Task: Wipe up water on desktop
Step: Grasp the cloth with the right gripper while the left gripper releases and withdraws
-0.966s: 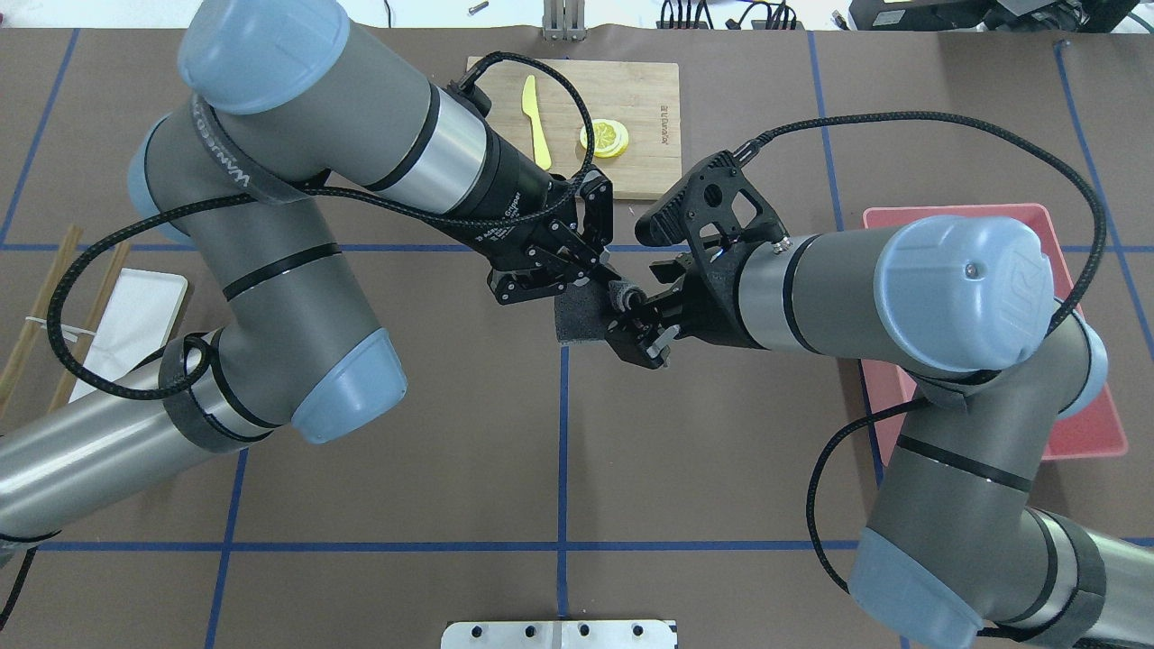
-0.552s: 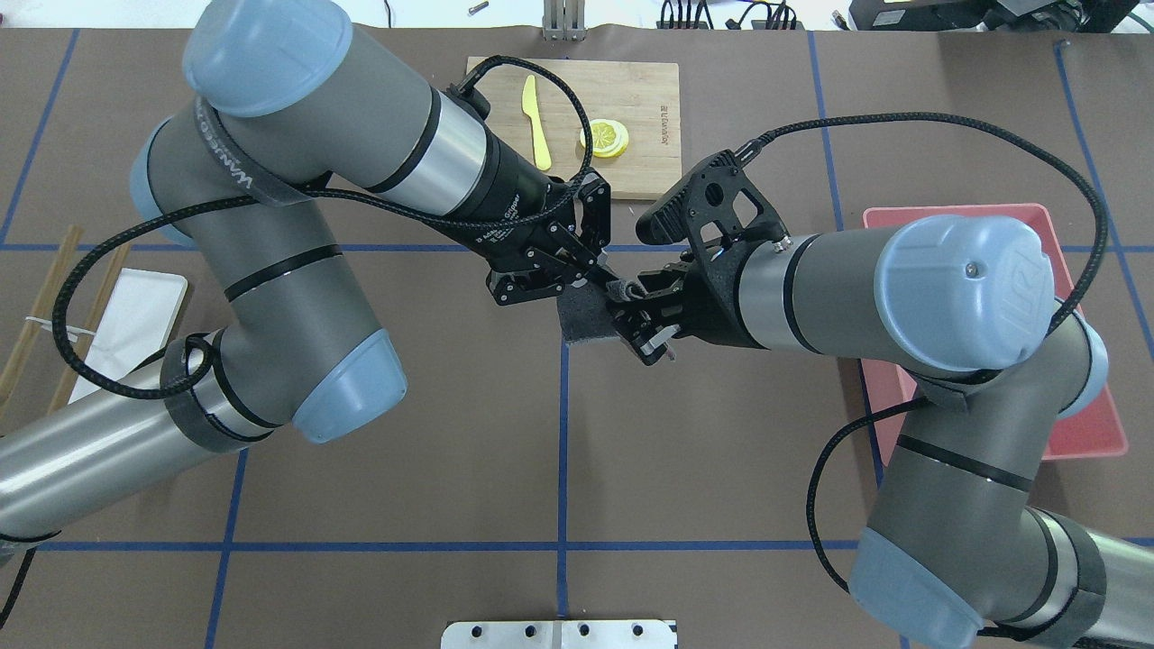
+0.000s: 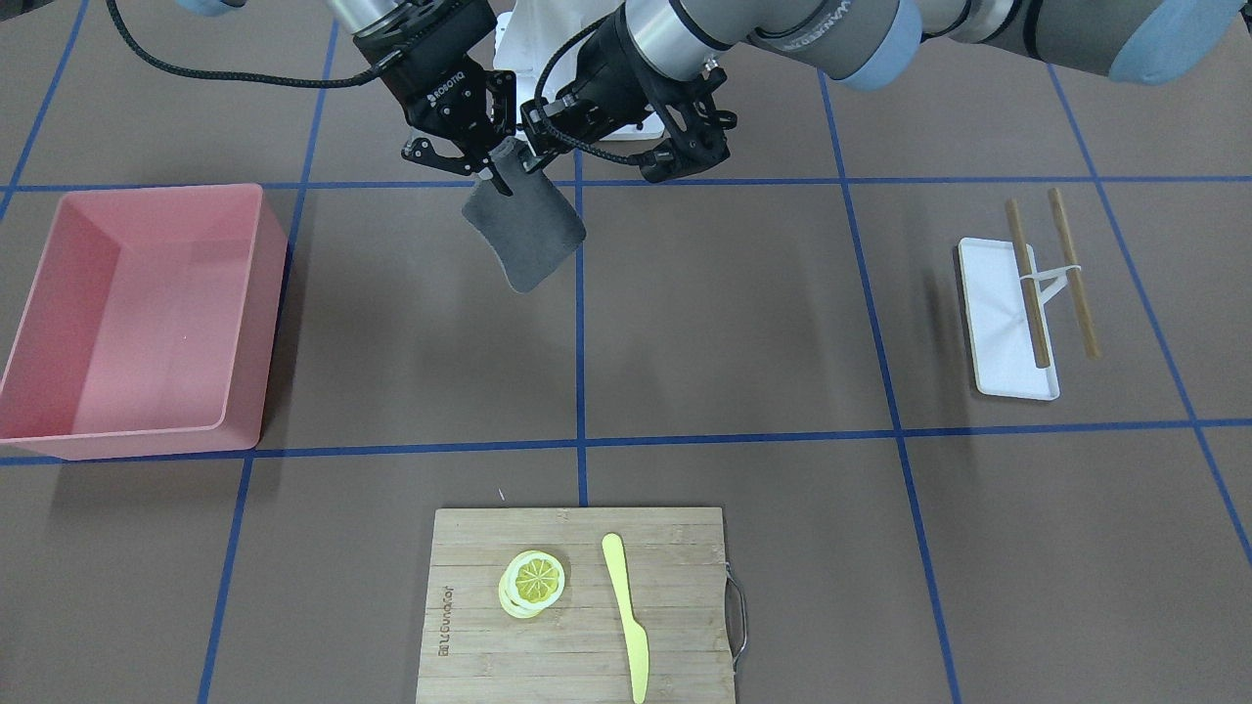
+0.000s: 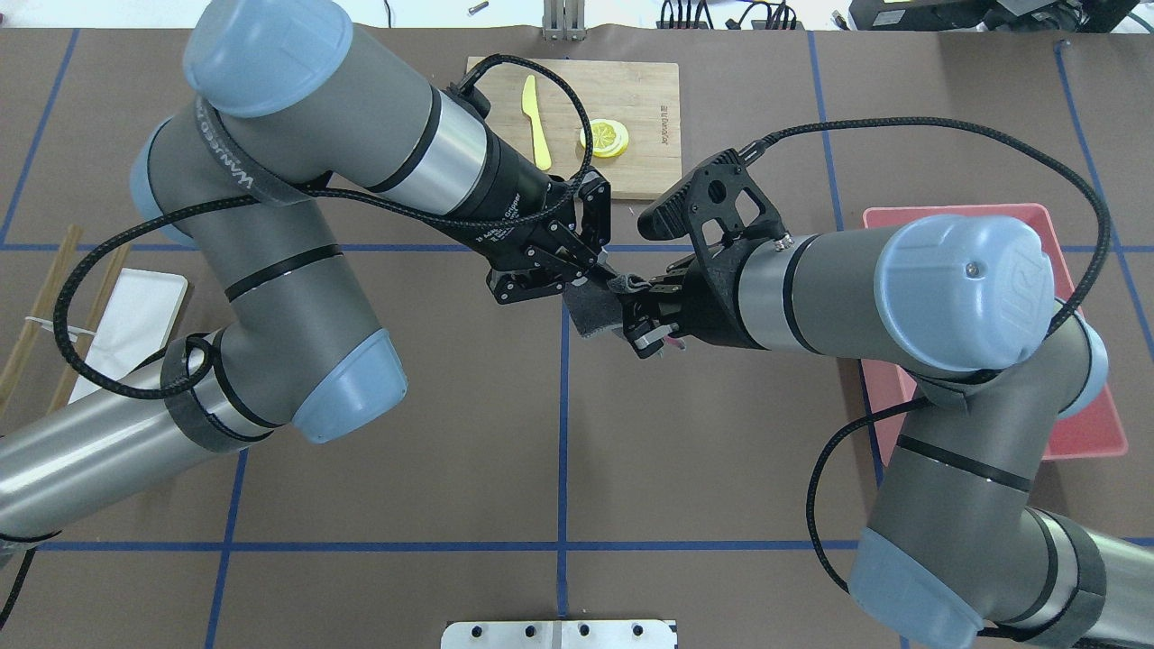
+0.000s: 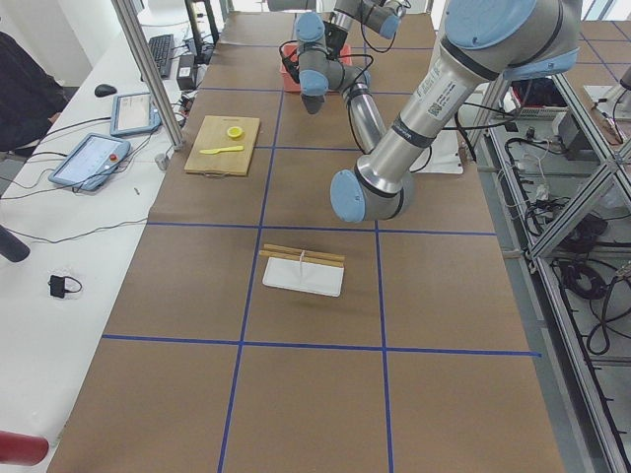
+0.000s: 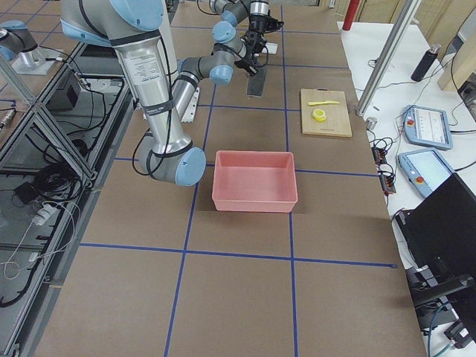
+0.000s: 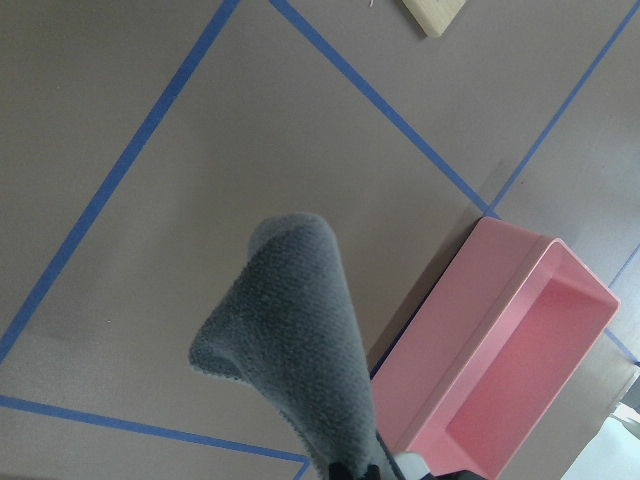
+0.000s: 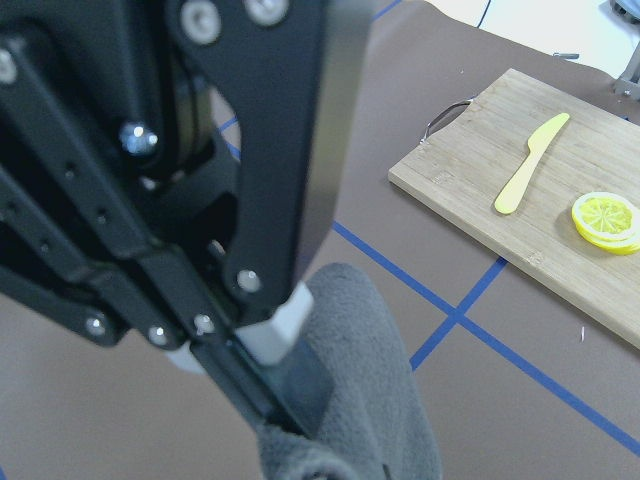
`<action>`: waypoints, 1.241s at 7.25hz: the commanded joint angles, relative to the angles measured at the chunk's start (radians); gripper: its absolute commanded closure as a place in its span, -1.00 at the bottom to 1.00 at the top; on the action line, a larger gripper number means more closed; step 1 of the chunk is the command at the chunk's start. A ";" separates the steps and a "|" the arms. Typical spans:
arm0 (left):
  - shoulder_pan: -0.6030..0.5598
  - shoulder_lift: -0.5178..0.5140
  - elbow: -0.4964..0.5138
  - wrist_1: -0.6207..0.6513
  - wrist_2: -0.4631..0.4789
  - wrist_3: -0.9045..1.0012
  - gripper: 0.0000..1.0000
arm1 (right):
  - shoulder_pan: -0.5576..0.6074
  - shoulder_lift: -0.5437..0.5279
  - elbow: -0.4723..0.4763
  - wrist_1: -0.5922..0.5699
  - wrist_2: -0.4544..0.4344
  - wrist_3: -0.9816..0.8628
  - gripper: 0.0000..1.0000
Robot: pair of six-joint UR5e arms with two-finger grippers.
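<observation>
0 wiping done, it seems: grey cloth (image 3: 528, 235) hangs above the table (image 3: 743, 313), robot-side of the bamboo cutting board (image 3: 577, 606).
Left hand (image 4: 599, 270) pinches it; right hand (image 4: 638, 311): pinches it too.

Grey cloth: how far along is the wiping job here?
Done: the grey cloth is up off the desktop. In hand: the left claw pinches its top corner, with the right claw pinching close beside it. Remaining: all the wiping; the cloth hangs clear, and nothing wet is visible.
</observation>
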 commanded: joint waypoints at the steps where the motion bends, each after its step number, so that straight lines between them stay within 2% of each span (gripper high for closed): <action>1: -0.001 0.002 -0.014 0.002 0.105 0.005 -0.97 | 0.003 -0.005 0.000 -0.002 0.002 0.025 1.00; 2: -0.011 0.005 -0.020 0.003 0.105 0.005 -0.97 | 0.008 -0.011 0.002 -0.008 0.005 0.025 1.00; 4: -0.081 0.097 -0.083 0.002 0.099 0.009 -0.97 | 0.043 -0.034 0.002 -0.043 0.008 0.011 1.00; 5: -0.119 0.114 -0.077 0.003 0.079 0.034 -0.97 | 0.072 -0.036 0.002 -0.108 0.011 -0.006 1.00; 7: -0.188 0.175 -0.077 0.003 0.043 0.165 -0.97 | 0.109 -0.034 -0.009 -0.251 0.001 -0.153 1.00; 9: -0.286 0.202 -0.095 0.110 -0.002 0.375 -0.97 | 0.131 -0.034 -0.090 -0.334 0.004 -0.301 1.00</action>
